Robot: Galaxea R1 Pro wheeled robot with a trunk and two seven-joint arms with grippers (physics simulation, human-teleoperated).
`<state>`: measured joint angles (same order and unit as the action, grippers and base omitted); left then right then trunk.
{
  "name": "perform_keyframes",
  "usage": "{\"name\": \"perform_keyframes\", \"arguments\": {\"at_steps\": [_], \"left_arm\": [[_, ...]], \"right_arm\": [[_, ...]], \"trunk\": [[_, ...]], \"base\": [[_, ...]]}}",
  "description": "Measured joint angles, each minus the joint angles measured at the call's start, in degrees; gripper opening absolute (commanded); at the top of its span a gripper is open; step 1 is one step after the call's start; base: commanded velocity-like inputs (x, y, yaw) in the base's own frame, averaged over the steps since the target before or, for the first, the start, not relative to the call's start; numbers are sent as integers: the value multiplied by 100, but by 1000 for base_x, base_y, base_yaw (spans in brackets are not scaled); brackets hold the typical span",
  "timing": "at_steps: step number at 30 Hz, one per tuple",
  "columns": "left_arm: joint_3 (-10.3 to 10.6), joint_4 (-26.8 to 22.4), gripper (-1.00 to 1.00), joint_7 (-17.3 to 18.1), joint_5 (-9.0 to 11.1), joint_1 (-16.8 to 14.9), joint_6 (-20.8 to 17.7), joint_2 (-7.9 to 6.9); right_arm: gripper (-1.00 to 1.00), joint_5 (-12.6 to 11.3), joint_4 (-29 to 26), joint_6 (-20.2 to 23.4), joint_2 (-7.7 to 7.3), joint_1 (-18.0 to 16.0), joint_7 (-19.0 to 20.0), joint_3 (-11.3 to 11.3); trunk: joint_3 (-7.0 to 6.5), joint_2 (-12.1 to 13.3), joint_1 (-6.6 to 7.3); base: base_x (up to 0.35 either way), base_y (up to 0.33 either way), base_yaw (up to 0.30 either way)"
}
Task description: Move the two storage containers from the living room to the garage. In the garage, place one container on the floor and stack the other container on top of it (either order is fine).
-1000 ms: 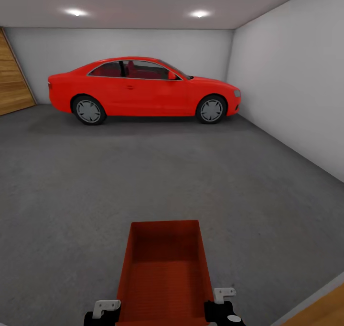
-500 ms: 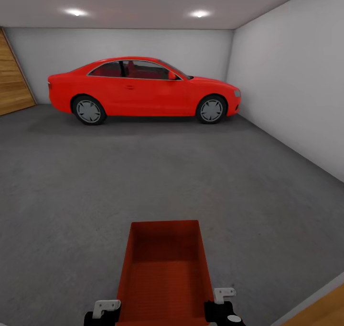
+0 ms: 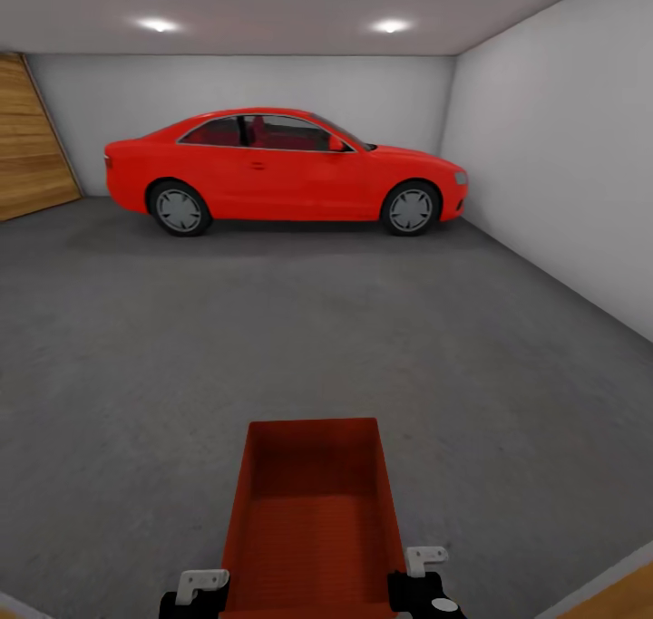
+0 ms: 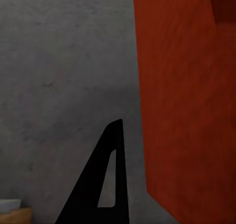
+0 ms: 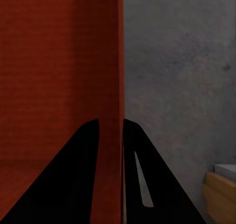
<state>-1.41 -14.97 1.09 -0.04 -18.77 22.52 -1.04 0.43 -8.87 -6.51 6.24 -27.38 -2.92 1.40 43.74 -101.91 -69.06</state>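
storage container (image 3: 313, 510) | right gripper (image 5: 110, 130) pinching its wall (over garage floor (image 3: 272, 329))

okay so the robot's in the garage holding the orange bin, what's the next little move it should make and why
Probably roll a bit farther onto the open concrete floor, then lower the storage container. The container is held up in front, the right gripper pinching its wall and the left gripper at its other side. No second container is down yet, and the red car stands well away.

The head view looks forward and down across the garage; both wrist views closely share the storage container (image 3: 313, 510).
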Motion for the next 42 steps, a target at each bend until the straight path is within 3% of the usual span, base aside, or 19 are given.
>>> {"name": "perform_keyframes", "arguments": {"at_steps": [42], "left_arm": [[-3, 2, -100, -4, 1, 0, 0, 0]], "right_arm": [[-100, 1, 0, 0, 0, 0, 0, 1]], "trunk": [[0, 0, 0]], "base": [[15, 0, 24]]}}
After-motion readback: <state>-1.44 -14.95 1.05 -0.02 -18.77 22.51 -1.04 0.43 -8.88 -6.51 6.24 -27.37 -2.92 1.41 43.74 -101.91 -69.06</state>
